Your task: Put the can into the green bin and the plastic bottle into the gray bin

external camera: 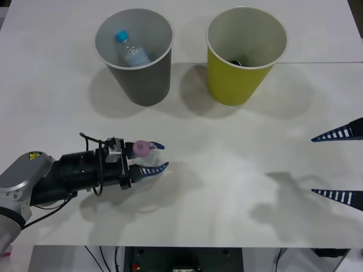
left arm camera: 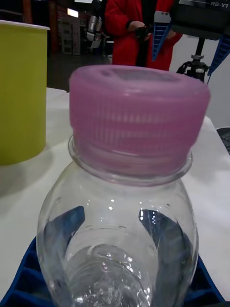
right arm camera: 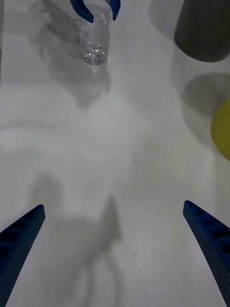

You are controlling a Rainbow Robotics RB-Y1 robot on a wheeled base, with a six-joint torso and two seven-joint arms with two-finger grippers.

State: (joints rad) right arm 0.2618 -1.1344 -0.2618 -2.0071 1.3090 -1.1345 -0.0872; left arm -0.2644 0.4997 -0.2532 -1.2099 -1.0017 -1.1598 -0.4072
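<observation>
The plastic bottle [external camera: 142, 152] stands upright on the white table at the front left, clear with a pink cap [left arm camera: 136, 115]. My left gripper [external camera: 154, 157] is shut on it, one blue finger on each side of its body. The gray bin [external camera: 142, 79] stands at the back left and the green bin [external camera: 232, 82] at the back right. A small dark thing [external camera: 237, 61] lies at the green bin's bottom; I cannot tell whether it is the can. At the table's right edge my right gripper [external camera: 313, 165] hangs open, holding nothing.
A clear bottle with a blue cap [external camera: 131, 52] lies inside the gray bin. Bare white table [external camera: 227, 170] stretches between the two grippers and in front of the bins. A seam [external camera: 317, 62] runs across the table behind the bins.
</observation>
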